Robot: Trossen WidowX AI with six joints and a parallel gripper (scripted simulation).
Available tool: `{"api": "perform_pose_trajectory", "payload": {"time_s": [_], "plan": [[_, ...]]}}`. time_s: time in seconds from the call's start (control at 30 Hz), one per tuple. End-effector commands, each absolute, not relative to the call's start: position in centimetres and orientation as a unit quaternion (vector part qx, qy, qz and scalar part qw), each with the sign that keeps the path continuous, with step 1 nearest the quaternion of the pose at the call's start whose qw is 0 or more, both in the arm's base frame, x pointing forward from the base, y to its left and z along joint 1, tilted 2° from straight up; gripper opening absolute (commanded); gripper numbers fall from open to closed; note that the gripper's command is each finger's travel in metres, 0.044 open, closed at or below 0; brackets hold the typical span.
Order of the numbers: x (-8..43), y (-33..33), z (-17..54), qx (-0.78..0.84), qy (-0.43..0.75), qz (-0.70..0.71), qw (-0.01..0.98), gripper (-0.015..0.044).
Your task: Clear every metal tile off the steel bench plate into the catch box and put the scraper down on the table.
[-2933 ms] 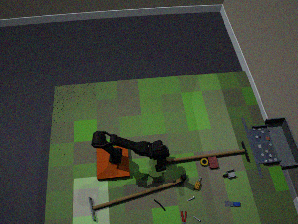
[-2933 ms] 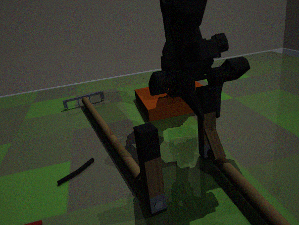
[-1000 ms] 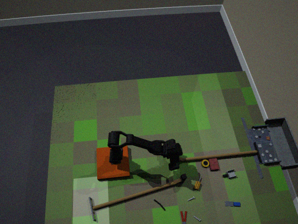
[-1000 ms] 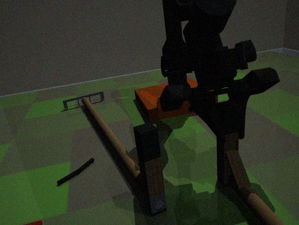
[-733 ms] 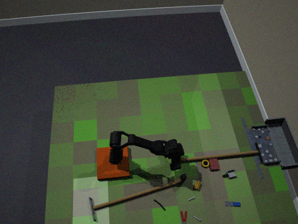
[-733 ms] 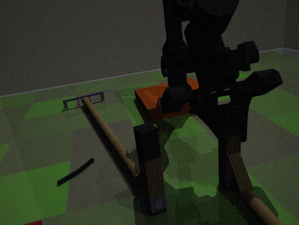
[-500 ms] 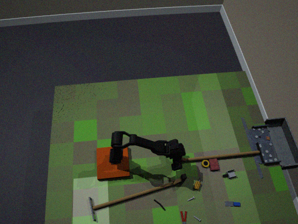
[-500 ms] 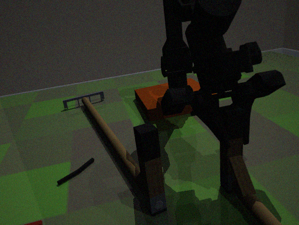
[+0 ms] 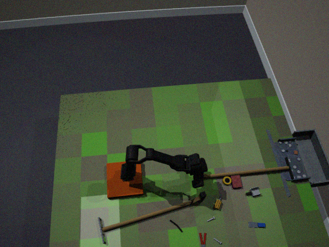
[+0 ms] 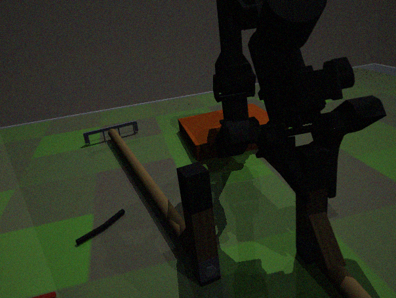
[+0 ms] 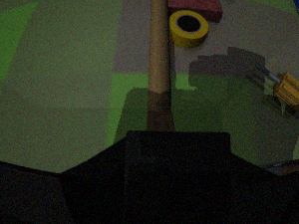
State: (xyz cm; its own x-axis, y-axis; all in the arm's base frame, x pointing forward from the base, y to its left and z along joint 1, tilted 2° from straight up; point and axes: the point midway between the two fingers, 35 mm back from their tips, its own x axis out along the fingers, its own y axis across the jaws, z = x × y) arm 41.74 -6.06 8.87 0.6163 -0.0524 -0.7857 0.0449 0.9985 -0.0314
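My gripper is shut on the grip of the long scraper, whose wooden handle runs right to the plate. Its dark blade stands across the near side of the steel bench plate, at the lower half in the top view. Several small grey tiles lie on the plate: some beyond the blade, such as one tile, others beside its upper end, such as another tile. An orange tile lies near the box side. The catch box adjoins the far end; I see no tiles in it.
A yellow tape roll and red block lie beside the handle. A second long tool with a frame-shaped head lies left. A grey clamp, yellow-handled tool and bolts are nearer.
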Motion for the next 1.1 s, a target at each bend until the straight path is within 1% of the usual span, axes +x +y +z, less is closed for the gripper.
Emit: {"api": "perform_pose_trajectory", "payload": {"time_s": [0.0, 1.07], "plan": [[42.5, -6.1, 9.4, -0.004, 0.43, -0.029, 0.902, 0.0], [46.2, -6.3, 9.9, -0.004, 0.429, -0.029, 0.903, 0.0]]}}
